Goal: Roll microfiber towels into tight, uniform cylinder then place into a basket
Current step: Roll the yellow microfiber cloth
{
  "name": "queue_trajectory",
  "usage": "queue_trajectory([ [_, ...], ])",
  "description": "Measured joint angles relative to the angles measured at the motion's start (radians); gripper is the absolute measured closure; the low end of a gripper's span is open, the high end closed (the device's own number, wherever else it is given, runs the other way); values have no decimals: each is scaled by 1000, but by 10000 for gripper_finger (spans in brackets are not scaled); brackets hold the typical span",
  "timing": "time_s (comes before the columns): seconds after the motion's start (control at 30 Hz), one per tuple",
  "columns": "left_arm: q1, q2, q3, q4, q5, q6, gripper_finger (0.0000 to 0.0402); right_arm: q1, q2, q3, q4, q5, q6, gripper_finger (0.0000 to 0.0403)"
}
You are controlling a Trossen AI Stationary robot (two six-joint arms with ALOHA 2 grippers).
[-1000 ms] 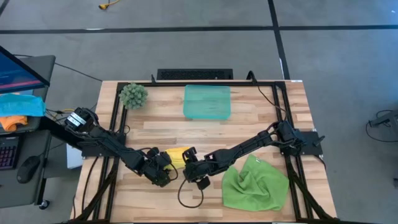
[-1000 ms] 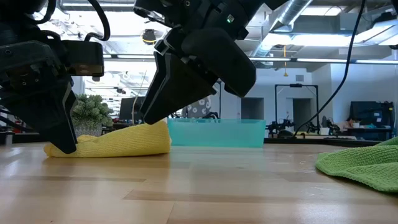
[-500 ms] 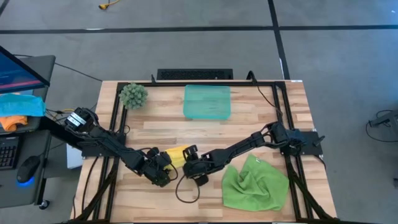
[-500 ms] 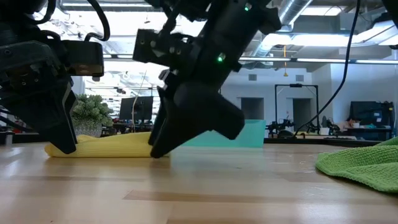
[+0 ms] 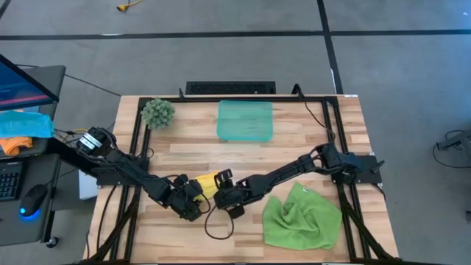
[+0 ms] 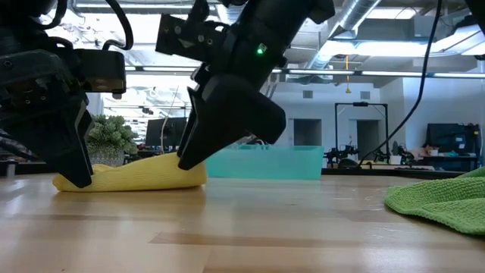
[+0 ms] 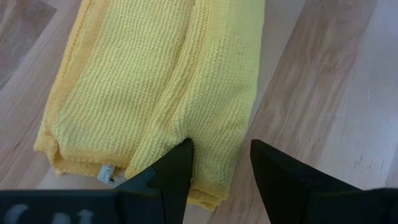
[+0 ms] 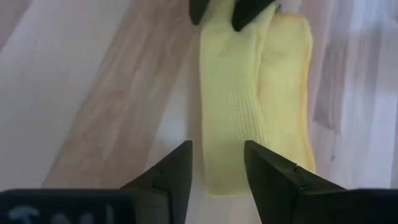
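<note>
Both grippers work at the ends of one thing, the yellow towel (image 5: 210, 183), which lies as a low, partly rolled bundle on the table (image 5: 294, 151), well apart from the basket (image 5: 245, 120) and on the robot's side of it. The green towel (image 5: 300, 218) lies crumpled to the right of the yellow one, not rolled yet.

The long axis of the yellow towel runs from one gripper to the other. The left gripper (image 7: 217, 163) sits at the left end with its fingers parted around a fold of the cloth; one finger touches the fold, the other stands over bare wood just beside the edge. The right gripper (image 8: 217, 163) points along the towel from the right end, jaws also parted, with the end of the roll between and just ahead of the fingertips — whether they already press the cloth I cannot tell for sure.

So the towel lies straight ahead of each gripper, end-on, and the left one is nearer. I judge that the next move — tightening the roll — depends on both ends turning together across this axis, otherwise the cylinder may become uneven.
</note>
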Motion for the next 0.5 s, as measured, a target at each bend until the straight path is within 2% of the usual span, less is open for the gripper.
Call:
queue_trajectory([
  [0.2, 0, 0, 0, 0, 0, 15, 239, -32, 12, 0, -23, -11, 10, 235],
  [0.5, 0, 0, 0, 0, 2, 73, 239, -54, 12, -5, -19, -138, 57, 242],
])
